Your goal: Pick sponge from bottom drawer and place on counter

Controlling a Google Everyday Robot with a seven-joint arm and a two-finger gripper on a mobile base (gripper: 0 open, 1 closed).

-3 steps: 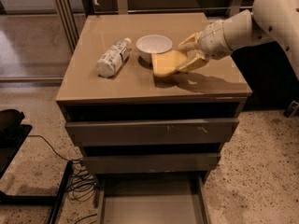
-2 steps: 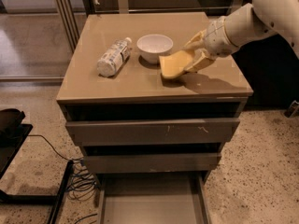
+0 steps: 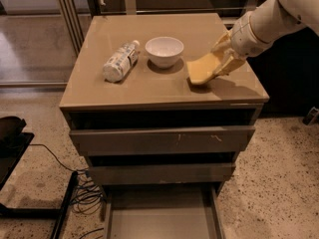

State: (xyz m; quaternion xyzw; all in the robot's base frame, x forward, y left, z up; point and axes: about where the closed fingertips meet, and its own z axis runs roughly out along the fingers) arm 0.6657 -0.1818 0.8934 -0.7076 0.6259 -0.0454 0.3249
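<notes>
My gripper [image 3: 219,59] reaches in from the upper right and is shut on the pale yellow sponge [image 3: 203,69]. It holds the sponge tilted over the right part of the glossy taupe counter [image 3: 149,88], with the sponge's lower edge at or just above the surface. The sponge is to the right of the white bowl [image 3: 164,51]. The bottom drawer [image 3: 159,218] is pulled open at the bottom of the frame, and its grey floor shows nothing on it.
A plastic bottle [image 3: 120,61] lies on its side on the counter left of the bowl. Two upper drawers [image 3: 162,141] are partly open. Black cables and a dark base [image 3: 30,183] lie on the terrazzo floor at the left.
The gripper has moved to the right along the counter with the sponge, away from the bowl.
</notes>
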